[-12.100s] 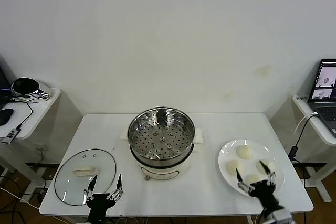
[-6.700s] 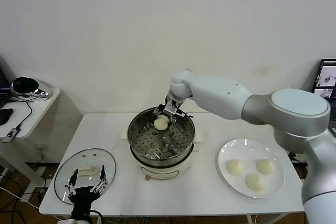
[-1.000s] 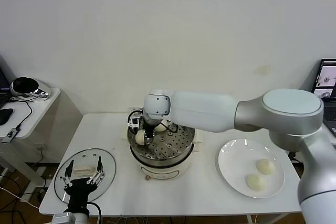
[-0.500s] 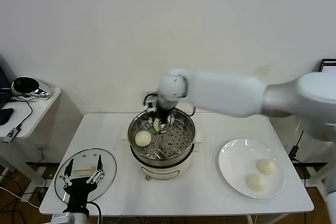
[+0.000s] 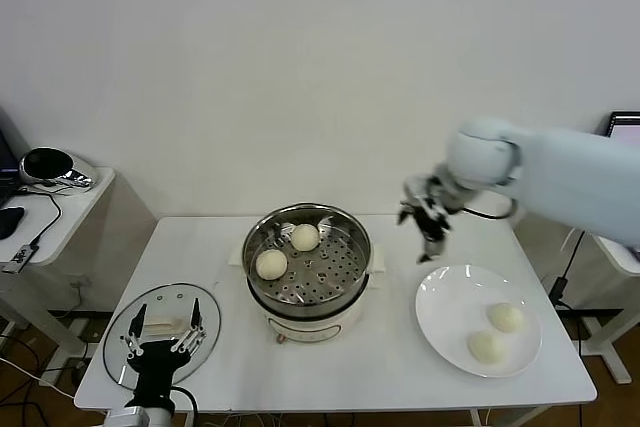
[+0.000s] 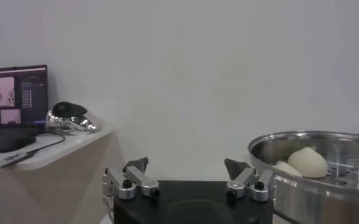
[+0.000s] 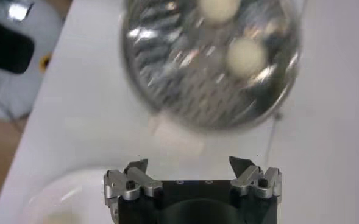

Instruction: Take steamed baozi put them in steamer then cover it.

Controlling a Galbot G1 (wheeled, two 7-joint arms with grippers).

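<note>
Two steamed baozi (image 5: 304,237) (image 5: 271,264) sit on the perforated tray inside the steamer (image 5: 307,299), which stands mid-worktop (image 5: 380,357). Two more baozi (image 5: 506,317) (image 5: 486,347) lie on the white plate (image 5: 440,319) to the steamer's right. The right pincer (image 5: 424,219) hangs in the air between steamer and plate, spread wide and empty. The glass cover (image 5: 205,302) lies flat on the worktop's left; the left pincer (image 5: 160,337) hovers over it, also wide and empty.
</note>
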